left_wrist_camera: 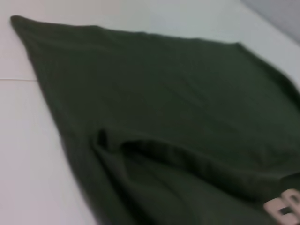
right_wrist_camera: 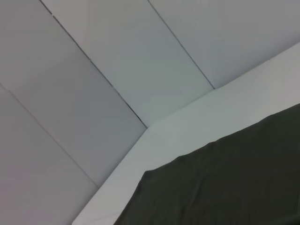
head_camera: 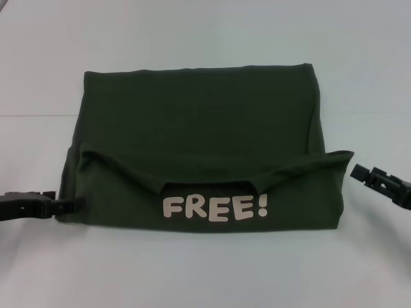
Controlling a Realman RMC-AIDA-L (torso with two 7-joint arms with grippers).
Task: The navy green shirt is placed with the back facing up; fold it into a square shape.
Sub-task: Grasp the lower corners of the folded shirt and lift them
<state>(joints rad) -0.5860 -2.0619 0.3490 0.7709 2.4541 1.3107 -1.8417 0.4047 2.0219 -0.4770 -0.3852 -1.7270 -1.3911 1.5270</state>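
The navy green shirt [head_camera: 199, 141], soft, light and floppy, is spread mid-tabletop [head_camera: 192, 269], best pinched at its near corners; the left claw [head_camera: 64, 206] at 8 o'clock is over its edge, the right claw [head_camera: 357, 171] at 3 o'clock holds nothing, its opening untellable.

White table [head_camera: 205, 276] w/ folded navy green shirt [head_camera: 199, 122] lying flat on it.

Black, angular left gripper [head_camera: 64, 206], right gripper [head_camera: 357, 171]

Shirt [head_camera: 199, 122] dark olive green, plain; cream "FREE!" lettering [head_camera: 215, 208] on near fold; grippers black; table [head_camera: 205, 269] white
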